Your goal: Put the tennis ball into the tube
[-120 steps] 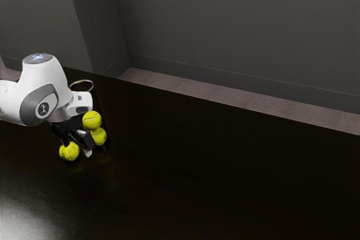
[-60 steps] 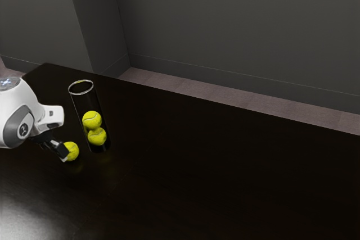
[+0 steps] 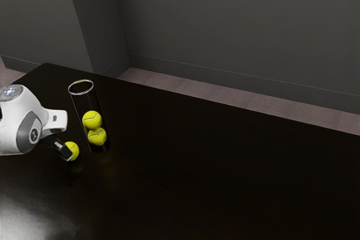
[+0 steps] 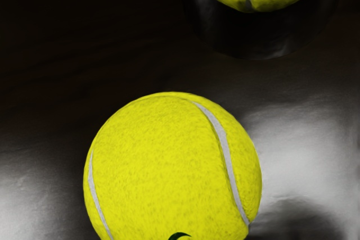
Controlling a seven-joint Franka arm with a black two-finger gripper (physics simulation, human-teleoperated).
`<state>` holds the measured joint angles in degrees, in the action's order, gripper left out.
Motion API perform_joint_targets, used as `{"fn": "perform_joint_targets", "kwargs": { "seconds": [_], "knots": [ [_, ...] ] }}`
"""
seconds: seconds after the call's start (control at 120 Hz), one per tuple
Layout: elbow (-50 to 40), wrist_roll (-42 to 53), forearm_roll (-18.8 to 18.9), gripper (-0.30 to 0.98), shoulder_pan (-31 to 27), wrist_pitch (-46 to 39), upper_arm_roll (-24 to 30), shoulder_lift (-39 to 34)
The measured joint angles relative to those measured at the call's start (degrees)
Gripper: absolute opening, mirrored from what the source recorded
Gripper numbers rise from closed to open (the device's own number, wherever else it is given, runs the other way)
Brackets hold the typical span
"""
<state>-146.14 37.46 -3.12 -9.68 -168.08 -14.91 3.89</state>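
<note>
Yellow tennis ball (image 3: 74,150) sits at my pincer (image 3: 66,153), spread or pinching I cannot tell; clear tube (image 3: 85,102) stands nearby.

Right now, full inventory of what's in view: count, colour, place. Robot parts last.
Tube: 1, clear with pale rim, standing on table
Tube balls: 2, yellow, stacked inside tube
Loose ball: 1, yellow, outside tube, at gripper
Table: 1, black, under tube
Wall: 1, stepped, dark grey, behind table
Floor: 1 strip, pinkish brown, between table and wall
Arm: 1, white and grey, exterior view's left
Gripper: 1, black, at loose ball
</note>
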Motion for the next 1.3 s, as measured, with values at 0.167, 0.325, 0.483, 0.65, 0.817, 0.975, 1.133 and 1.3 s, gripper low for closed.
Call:
{"fn": "perform_joint_targets", "kwargs": {
  "seconds": [0.167,0.325,0.483,0.65,0.817,0.975,1.133,1.3],
  "knots": [
    [1.7,2.4,-2.7,0.69,0.2,-0.8,0.9,2.1],
    [2.7,4.1,-3.7,0.69,0.0,-1.1,1.0,3.9],
    [3.1,5.4,-4.9,0.69,0.0,-1.5,1.2,5.3],
    [4.3,6.5,-5.5,0.67,0.1,-2.0,2.1,6.4],
    [5.3,7.3,-6.2,0.61,0.0,-2.2,2.2,7.3],
    [5.6,7.9,-6.7,0.48,0.0,-2.3,2.2,7.8],
    [5.7,8.3,-7.3,0.42,0.1,-2.4,2.2,8.2],
    [5.5,8.7,-7.7,0.37,0.1,-2.4,2.2,7.4]
  ]
}}
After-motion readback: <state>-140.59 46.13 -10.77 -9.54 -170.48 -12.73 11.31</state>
